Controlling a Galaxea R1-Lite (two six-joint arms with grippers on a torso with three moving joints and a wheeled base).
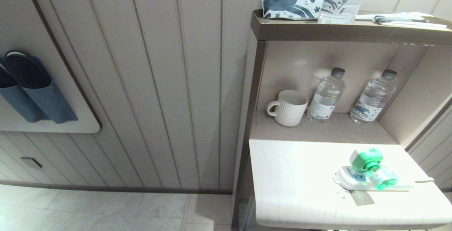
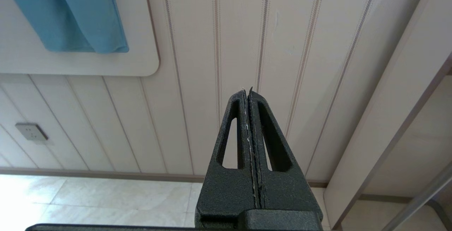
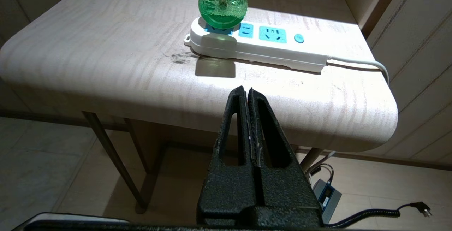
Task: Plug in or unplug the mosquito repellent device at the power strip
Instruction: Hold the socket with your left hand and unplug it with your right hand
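The device (image 1: 371, 167) sat plugged into the strip (image 1: 356, 183) at the lower right of the head view, its green bottle tilting out over the strip's near side. In the right wrist view the device (image 3: 222, 1) stood at the top centre, its bottle base facing the camera, seated on the strip's (image 3: 261, 49) end socket, the one farthest from the cord; two blue socket faces and a small blue button lay bare beside it. The white cord (image 3: 367, 63) ran off the strip's other end toward the right edge of that frame.

The strip lay on the pale table (image 1: 293, 188), toward its right part. Behind the table, in the alcove at the upper right of the head view, stood a white mug (image 1: 287, 108) and two water bottles (image 1: 325, 96), the mug to their left.

The right pincer (image 3: 248, 90) was clenched on nothing, its tips over the table's front part in its frame, apart from the strip. The left pincer (image 2: 248, 91) was likewise clenched and empty, facing the panelled wall (image 2: 197, 47), with blue pockets (image 2: 81, 15) at the upper left of its frame.
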